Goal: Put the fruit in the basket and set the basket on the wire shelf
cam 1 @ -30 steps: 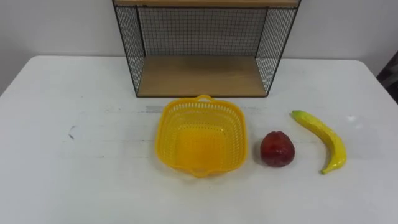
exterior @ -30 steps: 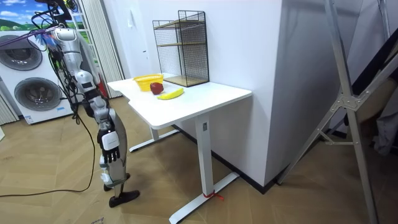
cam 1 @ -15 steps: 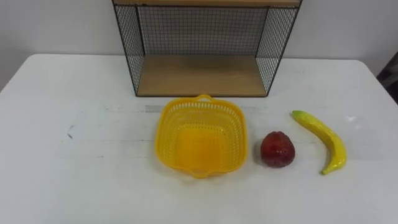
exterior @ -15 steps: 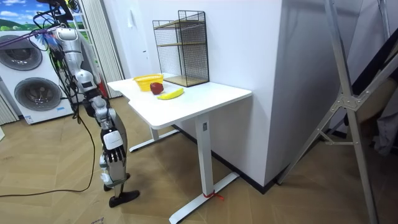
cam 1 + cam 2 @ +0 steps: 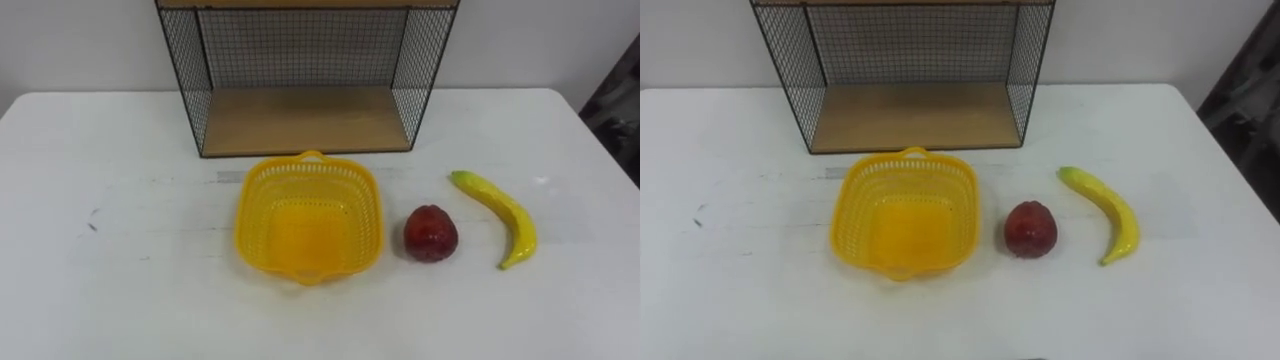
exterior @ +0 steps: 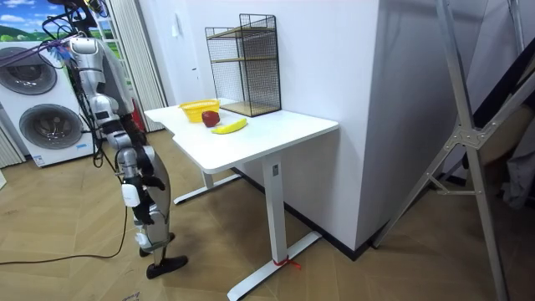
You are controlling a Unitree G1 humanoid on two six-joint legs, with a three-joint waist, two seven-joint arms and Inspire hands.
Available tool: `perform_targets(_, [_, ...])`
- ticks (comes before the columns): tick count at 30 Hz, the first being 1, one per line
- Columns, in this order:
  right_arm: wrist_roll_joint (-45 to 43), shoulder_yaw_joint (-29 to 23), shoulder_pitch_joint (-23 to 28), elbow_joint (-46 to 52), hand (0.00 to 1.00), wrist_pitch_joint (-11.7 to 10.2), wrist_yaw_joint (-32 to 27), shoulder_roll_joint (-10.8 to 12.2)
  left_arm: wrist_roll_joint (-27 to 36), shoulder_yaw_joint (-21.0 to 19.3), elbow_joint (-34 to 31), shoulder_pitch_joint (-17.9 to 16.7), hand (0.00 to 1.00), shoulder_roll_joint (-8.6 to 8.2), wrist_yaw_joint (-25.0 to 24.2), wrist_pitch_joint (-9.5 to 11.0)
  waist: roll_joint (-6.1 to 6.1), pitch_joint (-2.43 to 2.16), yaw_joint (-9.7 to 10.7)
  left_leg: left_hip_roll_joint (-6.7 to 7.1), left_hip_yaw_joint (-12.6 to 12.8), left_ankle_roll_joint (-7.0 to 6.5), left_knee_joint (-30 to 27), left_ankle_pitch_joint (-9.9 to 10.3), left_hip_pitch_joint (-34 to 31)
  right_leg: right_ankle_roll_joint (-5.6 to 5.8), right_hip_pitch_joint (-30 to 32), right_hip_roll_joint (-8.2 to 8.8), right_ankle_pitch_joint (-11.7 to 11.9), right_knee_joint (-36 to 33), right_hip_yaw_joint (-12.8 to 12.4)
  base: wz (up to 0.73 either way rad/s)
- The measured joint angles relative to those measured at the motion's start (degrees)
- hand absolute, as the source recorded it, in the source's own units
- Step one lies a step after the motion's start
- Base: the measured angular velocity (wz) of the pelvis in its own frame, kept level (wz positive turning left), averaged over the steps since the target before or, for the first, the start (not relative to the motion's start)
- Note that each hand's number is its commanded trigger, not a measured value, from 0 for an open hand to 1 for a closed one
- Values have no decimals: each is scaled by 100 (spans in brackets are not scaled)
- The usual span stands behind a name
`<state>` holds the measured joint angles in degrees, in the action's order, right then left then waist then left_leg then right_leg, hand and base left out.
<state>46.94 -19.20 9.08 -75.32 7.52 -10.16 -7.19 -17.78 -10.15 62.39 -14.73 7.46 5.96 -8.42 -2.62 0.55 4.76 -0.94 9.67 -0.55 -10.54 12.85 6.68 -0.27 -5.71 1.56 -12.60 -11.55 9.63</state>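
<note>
An empty yellow basket [image 5: 308, 215] sits in the middle of the white table [image 5: 120, 280], just in front of the black wire shelf [image 5: 305, 115] with its wooden board. To the basket's right lies a dark red fruit [image 5: 431, 233], and farther right a banana [image 5: 497, 213]. In the room view I stand at the table's end on the room view's left, with my right hand [image 6: 129, 195] hanging low beside my body, well away from the basket [image 6: 199, 109] and the fruit.
The shelf stands against the wall at the table's back edge. A small dark mark [image 5: 92, 226] is on the tabletop at the left. Washing machines [image 6: 46, 117] stand behind me in the room view.
The eye view has shifted, so everything sits a little further left: the camera moved. In the room view my right hand has turned at the wrist and moved slightly, still hanging low.
</note>
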Motion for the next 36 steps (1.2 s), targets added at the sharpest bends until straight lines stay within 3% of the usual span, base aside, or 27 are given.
perform_targets(9, [1690, -1362, -101, 25, 0, -88, -785, -212, -41, -491, -57, -74, 0, 26, 0, -4, -9, -48, 155, 5, 83, 1, 10, -1, 7, -2, 5, -2, 3, -18, -49, -2])
perform_targets(14, [1858, -2058, -191, 438, 0, -275, -1373, -239, -43, -549, -192, -129, 0, 51, 0, 5, -53, -56, 287, 6, 119, 1, 11, -1, 5, 0, 28, -1, 2, -10, -90, -4])
perform_targets(17, [1923, -2427, -283, 786, 0, -442, -1828, -365, -43, -561, -389, -186, 0, 70, 0, 26, -96, -75, 310, 9, 144, -1, 9, -2, 13, 3, 79, -3, 0, -35, -164, -9])
perform_targets(22, [1992, -2594, -277, 1973, 0, -809, -2691, -609, -26, -564, -607, -247, 0, 152, 0, 248, -148, -73, 340, 11, 182, -2, 24, -2, -21, 16, 153, -5, -9, -75, -199, -3])
perform_targets(25, [1447, -2617, -292, 2997, 0, -1040, -3252, -699, -26, -559, -760, -291, 0, 160, 0, 291, -173, -55, 385, 12, 182, -4, 29, -3, -74, 15, 208, -6, -7, -98, -194, 0])
perform_targets(27, [739, -2582, -412, 3667, 0, -1238, -3753, -782, -41, -530, -764, -312, 0, 208, 1, 445, -203, -53, 404, 9, 186, -3, 26, -3, -130, 11, 280, -12, -5, -118, -178, 0])
perform_targets(30, [-353, -2575, -504, 4541, 0, -1346, -4273, -873, -36, -531, -767, -275, 0, 222, 1, 505, -198, -41, 387, 10, 191, -4, 17, -4, -216, 11, 368, -14, 2, -110, -213, 0])
perform_targets(36, [-2307, -2472, -539, 6057, 0, -1424, -4772, -919, -35, -423, -713, -245, 0, 245, 0, 538, -191, -44, 351, 9, 198, -3, 65, -7, -294, 9, 471, -25, 28, -112, -187, -2])
